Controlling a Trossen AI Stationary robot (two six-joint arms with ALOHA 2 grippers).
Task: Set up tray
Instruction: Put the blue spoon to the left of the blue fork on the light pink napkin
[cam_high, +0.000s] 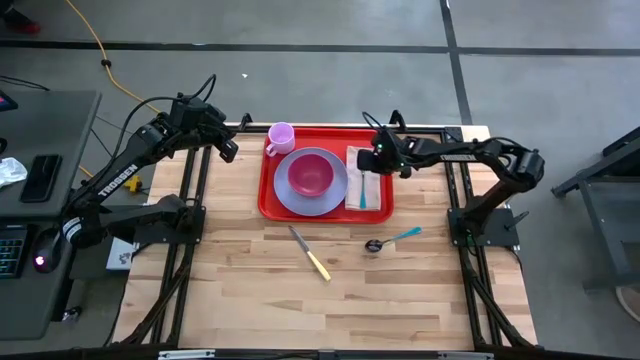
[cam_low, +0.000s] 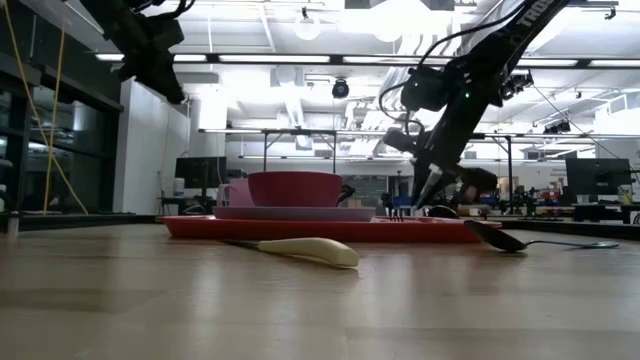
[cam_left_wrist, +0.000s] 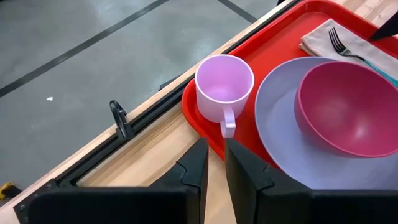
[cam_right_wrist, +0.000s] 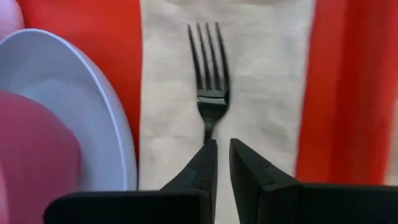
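Red tray (cam_high: 272, 196) on pale wood table (cam_high: 300, 300), grey concrete floor (cam_high: 330, 70), both arms' jaws nearly together, empty.

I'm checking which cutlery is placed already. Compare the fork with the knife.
1. The fork lies on the napkin inside the red tray; the knife lies on the bare wooden table, outside the tray.
2. The fork's head is dark with four tines; the knife has a cream-yellow handle.
3. The right tool sits just above the fork's handle; no tool is near the knife.

Both lie flat.
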